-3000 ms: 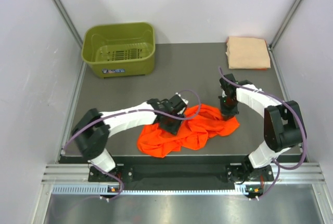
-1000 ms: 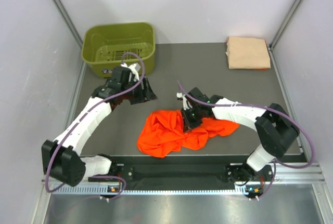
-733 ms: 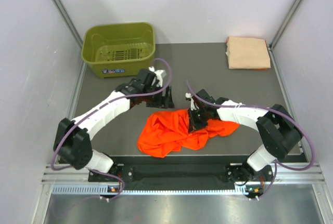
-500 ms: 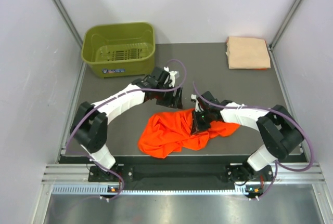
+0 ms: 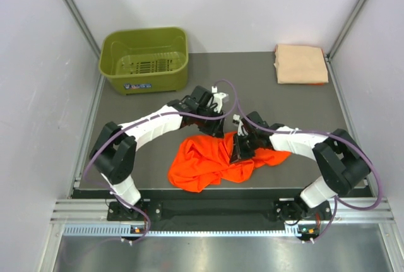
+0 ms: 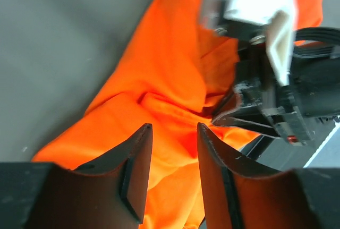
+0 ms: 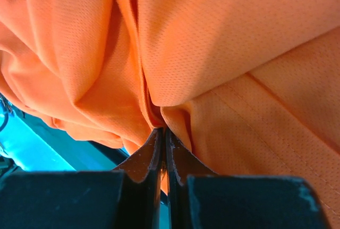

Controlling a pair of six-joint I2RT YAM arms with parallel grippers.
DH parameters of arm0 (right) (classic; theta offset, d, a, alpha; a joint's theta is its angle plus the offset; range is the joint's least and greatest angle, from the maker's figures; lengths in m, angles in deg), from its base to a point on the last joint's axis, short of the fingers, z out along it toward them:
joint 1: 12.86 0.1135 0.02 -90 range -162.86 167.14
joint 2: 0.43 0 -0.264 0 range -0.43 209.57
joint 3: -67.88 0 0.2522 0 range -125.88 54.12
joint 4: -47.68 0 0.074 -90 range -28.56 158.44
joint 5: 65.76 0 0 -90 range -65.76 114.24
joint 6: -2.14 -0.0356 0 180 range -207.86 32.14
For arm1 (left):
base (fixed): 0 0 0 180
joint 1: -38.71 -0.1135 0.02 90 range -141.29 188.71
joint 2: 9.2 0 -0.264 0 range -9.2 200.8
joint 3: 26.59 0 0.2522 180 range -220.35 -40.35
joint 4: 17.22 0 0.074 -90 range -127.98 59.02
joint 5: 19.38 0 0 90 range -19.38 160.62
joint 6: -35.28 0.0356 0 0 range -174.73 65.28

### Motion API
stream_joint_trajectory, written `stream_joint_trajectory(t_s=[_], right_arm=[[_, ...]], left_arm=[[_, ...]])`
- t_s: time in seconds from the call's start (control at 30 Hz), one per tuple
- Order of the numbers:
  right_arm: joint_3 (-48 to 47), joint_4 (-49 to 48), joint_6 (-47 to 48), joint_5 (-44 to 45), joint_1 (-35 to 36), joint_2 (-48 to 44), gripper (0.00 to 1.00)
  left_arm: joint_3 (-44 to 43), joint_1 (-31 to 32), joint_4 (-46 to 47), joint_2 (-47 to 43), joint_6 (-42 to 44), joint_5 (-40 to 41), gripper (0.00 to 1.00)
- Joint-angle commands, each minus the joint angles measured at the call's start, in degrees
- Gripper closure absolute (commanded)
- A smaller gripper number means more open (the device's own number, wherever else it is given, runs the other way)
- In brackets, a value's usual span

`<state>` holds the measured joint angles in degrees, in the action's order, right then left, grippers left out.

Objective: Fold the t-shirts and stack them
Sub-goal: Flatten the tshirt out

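Note:
The bright orange t-shirt (image 5: 205, 161) lies crumpled at the table's front middle. My right gripper (image 5: 238, 150) is shut on a fold of it, and the right wrist view shows the cloth pinched at the jaw tips (image 7: 162, 131). My left gripper (image 5: 216, 127) hovers at the shirt's far edge, just left of the right one. Its jaws are open (image 6: 172, 129) above the orange cloth (image 6: 159, 107) with nothing between them. The right gripper's black tip (image 6: 249, 113) shows close by in the left wrist view. The pale peach t-shirt (image 5: 302, 64) lies folded flat at the back right corner.
An olive-green plastic basket (image 5: 145, 79) stands at the back left with nothing in it. The two arms meet close together over the orange shirt. White walls and metal posts bound the table's sides.
My left arm has swung from beside the basket to the orange shirt's far edge, and its jaws have narrowed. The right gripper, still pinching the cloth, has drifted slightly right.

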<state>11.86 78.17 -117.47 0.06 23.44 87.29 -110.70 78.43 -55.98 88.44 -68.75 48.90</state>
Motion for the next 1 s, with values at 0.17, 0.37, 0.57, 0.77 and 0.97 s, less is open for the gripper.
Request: stream_joint_trajectory(t_s=[0.17, 0.37, 0.57, 0.77, 0.97], right_arm=[[1.30, -1.88, 0.16, -1.22, -1.75, -3.43, 0.99], [2.53, -1.79, 0.86, -1.65, -2.89, -5.02, 0.99], [2.97, -1.88, 1.65, -2.62, -3.69, -4.93, 1.00], [3.32, -1.61, 2.53, -3.41, -4.74, -5.02, 1.00], [4.11, -1.70, 3.06, -4.29, -5.97, -5.02, 1.00]], left_arm=[[-6.74, 3.34, -3.13, 9.49, 3.30, -0.44, 0.57], [-5.85, 3.60, -3.22, 10.63, 3.74, 2.99, 0.54], [-5.50, 3.61, -1.55, 10.46, 3.39, 4.58, 0.54], [-4.63, 3.78, 1.17, 12.22, 3.30, 2.20, 0.52], [-1.38, 3.96, 6.78, 11.78, 4.70, 1.50, 0.55]])
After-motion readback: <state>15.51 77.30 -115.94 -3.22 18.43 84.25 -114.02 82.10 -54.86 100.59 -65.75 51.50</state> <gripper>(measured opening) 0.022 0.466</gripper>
